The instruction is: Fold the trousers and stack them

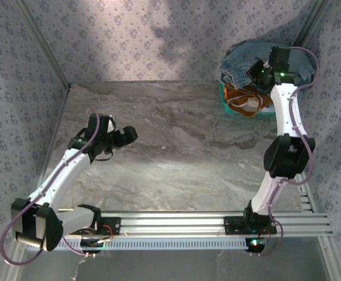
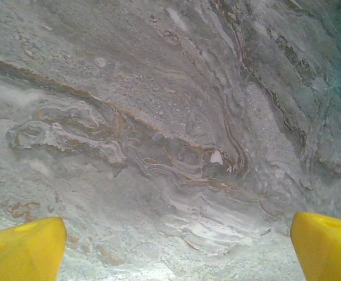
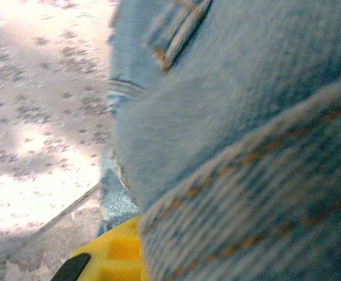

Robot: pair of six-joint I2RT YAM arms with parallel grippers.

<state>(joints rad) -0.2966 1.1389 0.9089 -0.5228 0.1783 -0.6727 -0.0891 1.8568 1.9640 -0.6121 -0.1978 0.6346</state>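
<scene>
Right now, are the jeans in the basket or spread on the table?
In the basket: the jeans lie bunched on an orange-brown garment inside the teal basket, far right.

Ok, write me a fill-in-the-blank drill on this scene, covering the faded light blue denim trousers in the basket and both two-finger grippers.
1. The light blue faded denim trousers sit heaped in a ___ plastic basket at the table's far corner.
2. The gripper shut on the trousers belongs to the ___ arm.
3. The left gripper hangs with its jaws ___ above the grey marbled tabletop.

Missing words: teal; right; open.
</scene>
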